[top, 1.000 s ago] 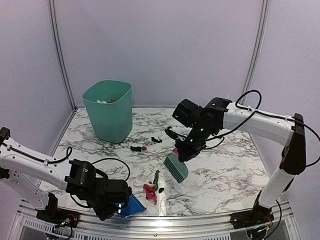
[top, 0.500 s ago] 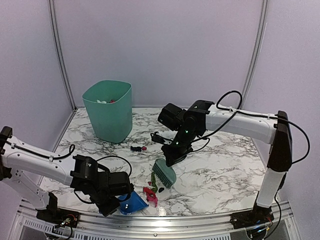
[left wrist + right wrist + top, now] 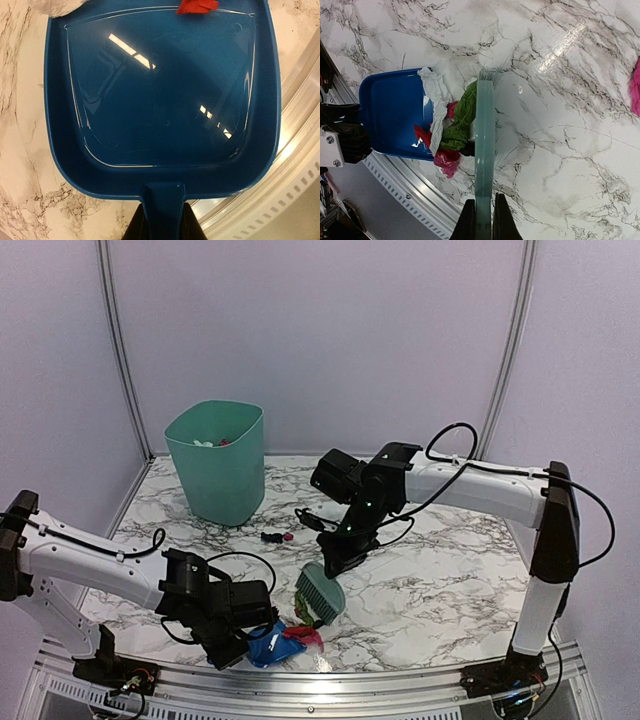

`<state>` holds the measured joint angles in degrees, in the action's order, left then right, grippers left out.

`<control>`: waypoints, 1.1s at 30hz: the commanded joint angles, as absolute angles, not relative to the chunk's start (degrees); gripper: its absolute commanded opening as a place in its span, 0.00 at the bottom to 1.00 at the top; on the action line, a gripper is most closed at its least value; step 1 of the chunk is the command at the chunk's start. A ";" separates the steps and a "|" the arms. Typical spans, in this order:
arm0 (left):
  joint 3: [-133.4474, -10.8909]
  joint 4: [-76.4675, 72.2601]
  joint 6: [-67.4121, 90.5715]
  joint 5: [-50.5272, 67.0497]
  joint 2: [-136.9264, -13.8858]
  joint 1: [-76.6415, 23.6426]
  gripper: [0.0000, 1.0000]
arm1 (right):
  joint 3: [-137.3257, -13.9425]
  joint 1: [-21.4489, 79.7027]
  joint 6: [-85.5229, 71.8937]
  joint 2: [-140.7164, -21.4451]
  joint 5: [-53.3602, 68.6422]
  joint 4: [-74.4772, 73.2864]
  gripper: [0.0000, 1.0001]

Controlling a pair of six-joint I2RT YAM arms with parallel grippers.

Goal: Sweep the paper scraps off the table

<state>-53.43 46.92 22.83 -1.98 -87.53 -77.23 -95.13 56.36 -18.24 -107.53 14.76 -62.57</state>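
1. The left claw [image 3: 162, 222] is clamped on the handle of the blue dustpan [image 3: 160, 100], seen at the bottom centre of the left wrist view. The pan lies flat on the worktop [image 3: 440, 590] with its open mouth facing the top of that frame, probably so the lip meets the surface and catches what is pushed in.
2. The right claw [image 3: 482, 220] grips the mint-green brush [image 3: 484, 145] by its handle at the lower edge of the right wrist view. The brush is seen edge-on, running straight up the frame, broadside to the pan's mouth like a moving wall.
3. The main bunch of paper scraps [image 3: 452, 132] (green, red, pink and a white strip) is pressed between brush and pan, left of centre in that view. Its long axis runs top to bottom, parallel to the brush. The white strip and a red bit already overlap the pan's lip; the rest lies just outside.
4. More scraps lie well apart: a black and a pink bit at mid-left of the top view, near the green bin [image 3: 215, 460].
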 commanded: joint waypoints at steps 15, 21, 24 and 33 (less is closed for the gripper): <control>-56.68 42.87 20.64 -1.14 -92.21 -75.32 0.00 | -93.57 56.95 -20.48 -107.25 18.20 -59.15 0.00; -56.85 40.63 20.41 -1.62 -93.35 -74.45 0.00 | -93.76 56.95 -20.48 -107.29 18.45 -59.23 0.00; -57.10 39.78 19.90 -1.95 -93.76 -74.27 0.00 | -94.39 56.95 -20.38 -107.69 18.62 -59.53 0.00; -56.79 38.50 19.86 -1.90 -94.59 -73.74 0.00 | -97.28 56.95 -19.50 -108.63 17.02 -60.95 0.00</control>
